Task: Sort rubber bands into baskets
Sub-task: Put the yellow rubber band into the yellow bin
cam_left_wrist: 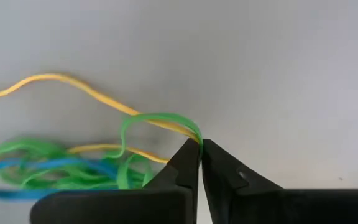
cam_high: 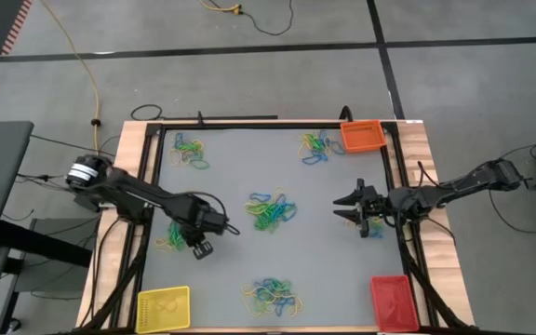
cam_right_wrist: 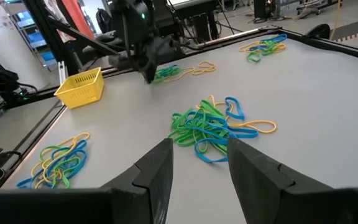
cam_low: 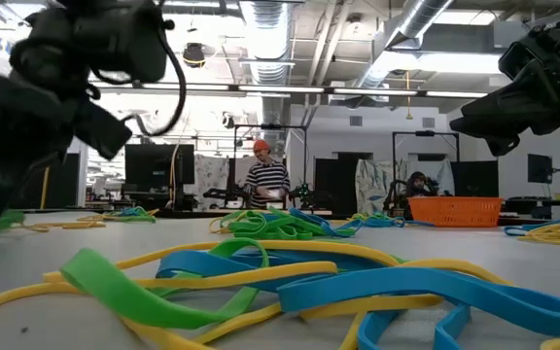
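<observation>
Rubber bands in yellow, green and blue lie in several small piles on the grey table: at the left (cam_high: 169, 238), in the middle (cam_high: 271, 211), at the near edge (cam_high: 270, 295) and two at the back (cam_high: 190, 151) (cam_high: 316, 147). My left gripper (cam_high: 200, 246) points down over the left pile, shut on a green band (cam_left_wrist: 157, 119). My right gripper (cam_high: 350, 207) hovers open at the table's right, fingers toward the middle pile (cam_right_wrist: 211, 129), touching nothing. The yellow basket (cam_high: 163, 308) stands at the near left, the orange basket (cam_high: 362, 136) at the far right and the red basket (cam_high: 390, 300) at the near right. My left gripper pinches the green band's arched end (cam_left_wrist: 191, 130) between its two fingertips, coming from above and pointing down. A yellow band (cam_left_wrist: 73, 85) runs into the same spot; whether it is caught too I cannot tell. The green band's other end lies in the pile on the table.
A raised dark frame (cam_high: 249, 121) and wooden border (cam_high: 133, 149) ring the table. Bare grey surface lies between the piles. In the low view a near pile (cam_low: 290, 282) fills the foreground, and people (cam_low: 265, 180) stand in the room far behind the table.
</observation>
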Robot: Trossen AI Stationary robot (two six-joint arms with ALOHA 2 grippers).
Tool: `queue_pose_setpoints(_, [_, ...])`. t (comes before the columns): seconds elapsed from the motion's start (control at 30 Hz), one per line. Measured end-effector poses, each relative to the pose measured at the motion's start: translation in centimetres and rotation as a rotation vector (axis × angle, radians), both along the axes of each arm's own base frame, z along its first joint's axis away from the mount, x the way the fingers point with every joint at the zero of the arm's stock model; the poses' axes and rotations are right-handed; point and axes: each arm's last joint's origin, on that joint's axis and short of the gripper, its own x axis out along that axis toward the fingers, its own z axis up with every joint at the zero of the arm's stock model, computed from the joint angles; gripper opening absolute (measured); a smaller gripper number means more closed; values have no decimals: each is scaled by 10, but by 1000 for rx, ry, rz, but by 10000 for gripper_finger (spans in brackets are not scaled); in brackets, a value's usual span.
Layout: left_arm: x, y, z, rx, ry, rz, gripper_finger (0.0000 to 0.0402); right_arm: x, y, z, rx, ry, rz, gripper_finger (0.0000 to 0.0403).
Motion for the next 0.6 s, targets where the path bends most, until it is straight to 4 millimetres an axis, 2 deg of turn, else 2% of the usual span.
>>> queue_pose_setpoints(0.4, [-23,13,52,176,-256,92,0,0,0,1,2,-15,-16,179])
queue_pose_setpoints(0.6, [-24,18,70,289,-463,123,0,0,0,1,3,-16,-17,179])
